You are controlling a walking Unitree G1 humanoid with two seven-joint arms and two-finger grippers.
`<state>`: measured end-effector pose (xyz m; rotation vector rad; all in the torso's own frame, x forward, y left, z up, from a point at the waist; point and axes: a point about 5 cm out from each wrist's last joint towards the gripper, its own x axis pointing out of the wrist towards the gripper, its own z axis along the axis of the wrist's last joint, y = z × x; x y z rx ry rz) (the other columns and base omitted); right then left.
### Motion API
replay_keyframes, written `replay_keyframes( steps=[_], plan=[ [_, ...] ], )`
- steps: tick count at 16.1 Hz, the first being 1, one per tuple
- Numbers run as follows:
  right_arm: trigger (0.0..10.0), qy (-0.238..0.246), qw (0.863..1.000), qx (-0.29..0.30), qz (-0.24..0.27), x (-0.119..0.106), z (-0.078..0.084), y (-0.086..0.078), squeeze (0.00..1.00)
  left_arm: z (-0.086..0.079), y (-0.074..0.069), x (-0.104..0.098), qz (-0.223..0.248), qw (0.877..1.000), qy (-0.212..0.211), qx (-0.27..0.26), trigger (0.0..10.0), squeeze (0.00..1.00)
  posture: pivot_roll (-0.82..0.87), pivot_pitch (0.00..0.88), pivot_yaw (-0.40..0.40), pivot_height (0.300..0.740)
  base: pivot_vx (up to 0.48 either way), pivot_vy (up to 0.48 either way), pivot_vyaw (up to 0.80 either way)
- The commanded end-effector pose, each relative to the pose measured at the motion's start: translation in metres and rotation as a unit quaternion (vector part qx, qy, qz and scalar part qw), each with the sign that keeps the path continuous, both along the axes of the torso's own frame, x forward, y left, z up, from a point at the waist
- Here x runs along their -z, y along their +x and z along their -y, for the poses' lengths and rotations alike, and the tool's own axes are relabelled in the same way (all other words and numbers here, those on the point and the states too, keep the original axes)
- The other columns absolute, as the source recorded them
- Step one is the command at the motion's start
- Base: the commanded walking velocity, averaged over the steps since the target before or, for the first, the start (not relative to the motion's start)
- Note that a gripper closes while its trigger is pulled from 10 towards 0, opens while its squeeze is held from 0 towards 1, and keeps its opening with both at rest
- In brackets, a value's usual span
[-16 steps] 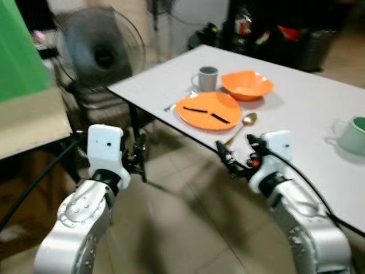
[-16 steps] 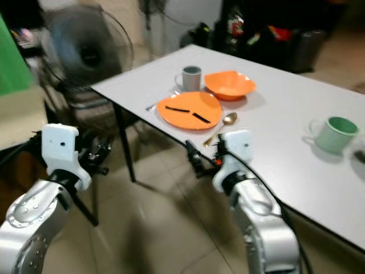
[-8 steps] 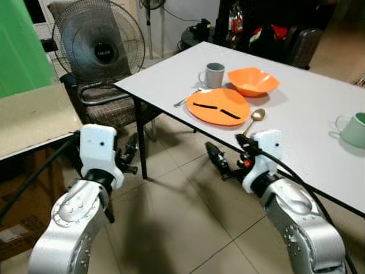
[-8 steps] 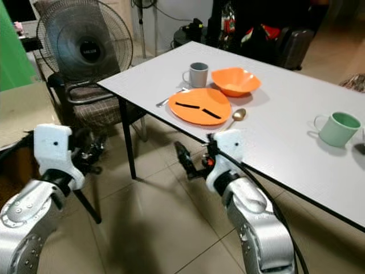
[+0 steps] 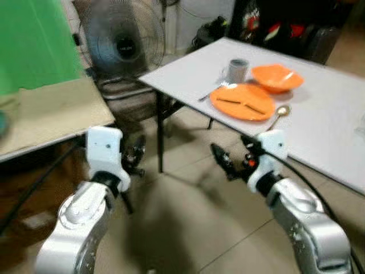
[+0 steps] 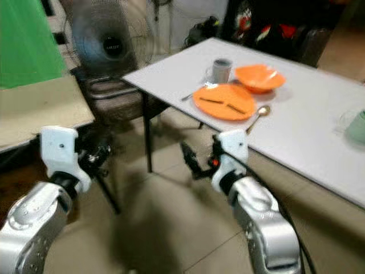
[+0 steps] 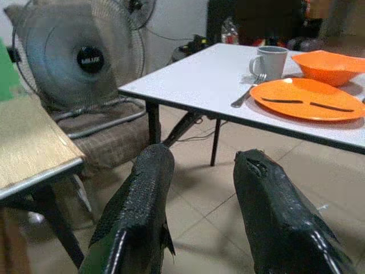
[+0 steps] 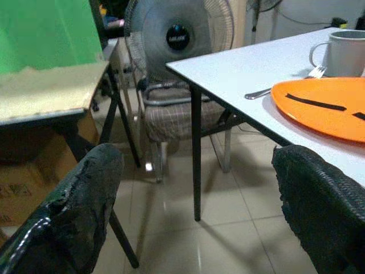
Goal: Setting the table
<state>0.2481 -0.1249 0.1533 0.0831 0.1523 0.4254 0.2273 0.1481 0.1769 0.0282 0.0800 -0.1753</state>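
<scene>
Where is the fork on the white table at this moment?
The fork lies on the white table near its corner, on the robot's left of the orange plate, with its prongs toward the grey mug.

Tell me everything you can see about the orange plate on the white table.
The orange plate is a flat, round, smooth dish, plastic by its look, lying level near the front edge of the white table. Two short dark strips lie on its surface. A fork lies along one side of it, a gold spoon along the other. A grey mug and an orange bowl stand just behind it. Neither hand touches it.
</scene>
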Motion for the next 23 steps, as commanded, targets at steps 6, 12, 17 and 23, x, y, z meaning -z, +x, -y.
replay_keyframes(
  steps=[6,12,17,23],
  plan=[
    [10.0,0.006,1.000,-0.007,0.005,-0.0021,-0.0031,-0.0012,0.99,-0.0023,0.0017,-0.0037,0.005,1.000,0.007,0.001,10.0,0.00,-0.05,0.000,0.018,0.740,0.000,0.311,0.00],
    [10.0,0.002,1.000,-0.027,0.005,-0.0022,-0.0053,-0.0025,1.00,-0.0009,0.0032,-0.0055,0.013,1.000,0.008,0.000,10.0,0.00,-0.05,0.000,0.017,0.740,0.000,0.053,0.00],
    [10.0,-0.001,0.999,-0.043,0.002,-0.0011,-0.0072,-0.0032,1.00,-0.0028,0.0039,-0.0099,0.030,0.999,-0.004,-0.009,10.0,0.00,-0.05,0.000,0.013,0.740,0.000,0.000,0.80],
    [10.0,-0.004,0.999,-0.050,0.001,-0.0008,-0.0063,-0.0035,1.00,-0.0021,0.0022,-0.0087,0.029,1.000,-0.006,-0.009,10.0,0.00,-0.05,0.000,0.010,0.740,0.160,0.000,0.80]
  ],
)
